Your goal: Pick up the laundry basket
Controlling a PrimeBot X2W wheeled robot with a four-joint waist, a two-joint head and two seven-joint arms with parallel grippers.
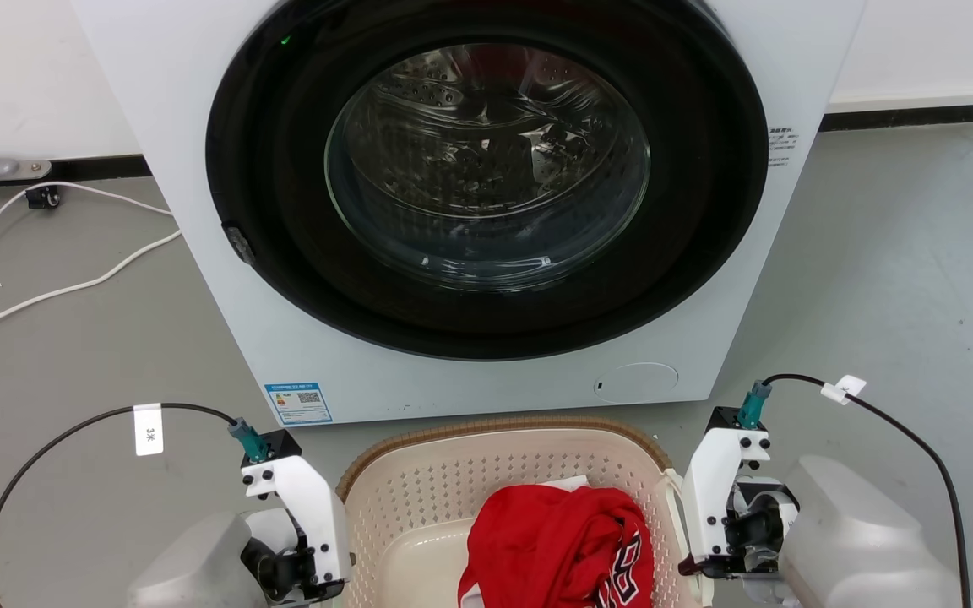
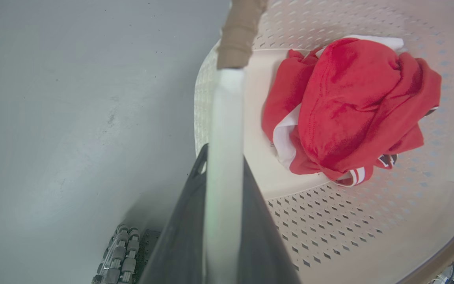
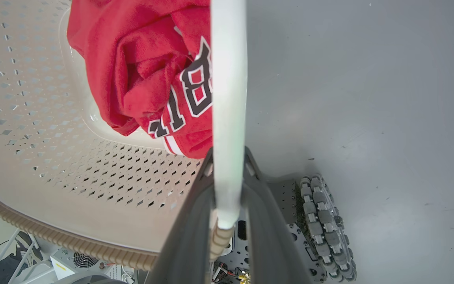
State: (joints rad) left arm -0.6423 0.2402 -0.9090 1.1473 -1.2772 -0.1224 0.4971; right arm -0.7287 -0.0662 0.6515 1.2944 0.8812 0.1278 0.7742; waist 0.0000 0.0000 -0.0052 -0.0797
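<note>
Laundry basket [image 1: 419, 498] is sitting between both claws, with the washing machine [image 1: 301, 338] just ahead of them. Risk: if the arms are rising unevenly, the basket is likely tipping, the handles slipping free and the red jersey [image 2: 353, 102] spilling. Left claw [image 2: 225, 157] is pinching the left handle [image 2: 224, 110] and right claw [image 3: 229, 157] the right handle [image 3: 229, 79], both nearly closed.

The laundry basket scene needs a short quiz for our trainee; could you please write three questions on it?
1. True or false: the washing machine has its door open.
2. What lies in the laundry basket? A: a red garment. B: a blue towel. C: nothing.
3. Which part of the basket sits between the fingers of the left gripper and of the right gripper?

Key: 1 false, the door is shut. 2 A. 3 a white side handle, one in each gripper.
</note>
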